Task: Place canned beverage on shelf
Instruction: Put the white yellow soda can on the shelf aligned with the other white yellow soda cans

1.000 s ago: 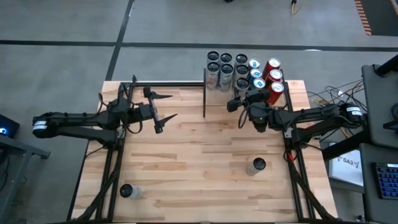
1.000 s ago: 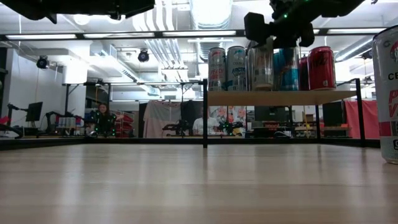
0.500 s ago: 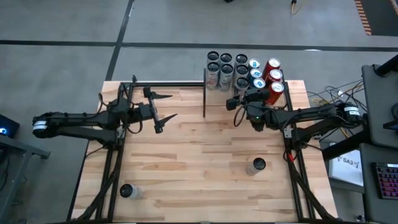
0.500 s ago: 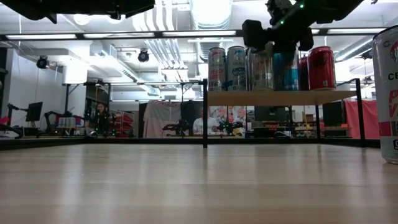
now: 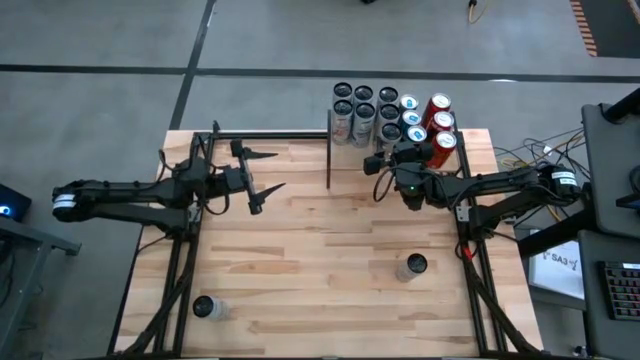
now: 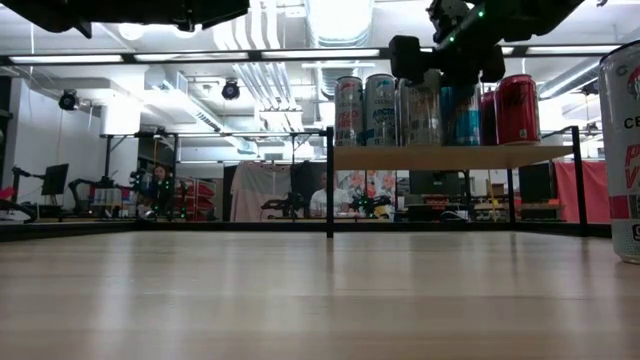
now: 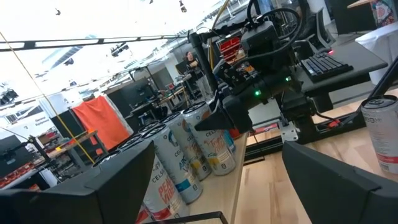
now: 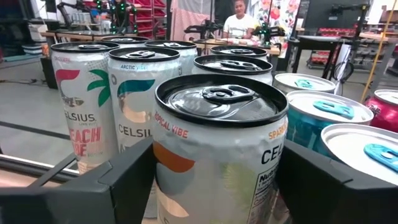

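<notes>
The shelf (image 6: 450, 157) stands at the table's far right and carries several cans in rows. One of them, a white canned beverage (image 8: 217, 155) lettered in orange, stands upright on its base at the near row (image 6: 420, 100). My right gripper (image 8: 217, 183) is level at it from the near side, open, one finger on each side of the can; it also shows from above (image 5: 388, 158). My left gripper (image 5: 272, 172) hangs open and empty over the table's far left part, pointing toward the shelf (image 7: 217, 180). My right gripper's fingers (image 8: 130, 180) stand close beside the can's side walls (image 8: 163, 186), level, coming from the table's near side. I cannot tell whether they touch the walls. The can stands upright on the shelf among the other cans.
Two more cans stand on the tabletop: one near the right side (image 5: 412, 267), one at the near left corner (image 5: 205, 307). A black rail (image 5: 270, 135) runs along the far edge to a black post (image 5: 329, 150). A person sits in the room beyond.
My right gripper has turned a little and shifted slightly toward the table's far edge at the shelf. The can between its fingers has stayed upright on the board. The left arm has kept still.
</notes>
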`<state>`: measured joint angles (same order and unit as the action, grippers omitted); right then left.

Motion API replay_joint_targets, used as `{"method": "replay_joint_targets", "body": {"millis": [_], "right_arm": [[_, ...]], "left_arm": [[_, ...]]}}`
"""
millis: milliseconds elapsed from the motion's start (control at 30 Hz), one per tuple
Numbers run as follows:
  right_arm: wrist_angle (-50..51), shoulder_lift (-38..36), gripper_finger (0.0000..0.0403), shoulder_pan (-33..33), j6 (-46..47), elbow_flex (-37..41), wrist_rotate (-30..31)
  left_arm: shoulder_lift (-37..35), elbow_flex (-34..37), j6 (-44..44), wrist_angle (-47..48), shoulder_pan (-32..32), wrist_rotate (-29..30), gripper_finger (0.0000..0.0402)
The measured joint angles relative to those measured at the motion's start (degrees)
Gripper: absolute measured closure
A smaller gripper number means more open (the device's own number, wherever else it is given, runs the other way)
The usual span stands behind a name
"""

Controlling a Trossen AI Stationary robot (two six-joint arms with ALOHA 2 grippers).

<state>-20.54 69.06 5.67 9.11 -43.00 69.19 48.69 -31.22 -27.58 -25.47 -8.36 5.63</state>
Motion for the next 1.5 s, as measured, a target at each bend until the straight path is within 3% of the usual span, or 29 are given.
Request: {"method": "replay_joint_targets", "body": {"millis": [233,533,1033,1200,1300,1400,1500], "right_arm": [[0.05,-0.28,0.0097,0.0,-0.31,-0.47,-0.01],[0.09,-0.37,0.0093,0.0,-4.63,-3.71,0.02],[1.63,-0.37,0.0105,-2.67,-23.49,-19.03,-0.04],[17.42,-0.37,0.0125,-6.63,-18.18,-26.74,-1.71],[33.63,-0.37,0.0155,-7.54,-6.74,-31.38,-8.31],[49.9,-0.37,0.0197,-7.38,7.06,-35.25,-18.58],[59.38,-0.42,0.0246,-7.17,15.94,-36.13,-23.69]], "left_arm": [[0.01,0.0,-0.01,-0.03,-0.02,0.0,0.0064],[0.02,0.0,-0.01,-0.07,0.0,0.0,0.0064],[0.02,0.0,0.25,-0.17,0.0,0.0,0.0064],[0.02,0.0,0.42,-0.19,0.0,0.0,0.0064],[0.02,0.0,0.6,-0.22,0.0,-0.02,0.0064],[0.02,0.0,0.86,-0.27,0.0,-0.02,0.0064],[0.02,0.0,1.08,-0.49,0.0,-0.03,0.0064]]}}
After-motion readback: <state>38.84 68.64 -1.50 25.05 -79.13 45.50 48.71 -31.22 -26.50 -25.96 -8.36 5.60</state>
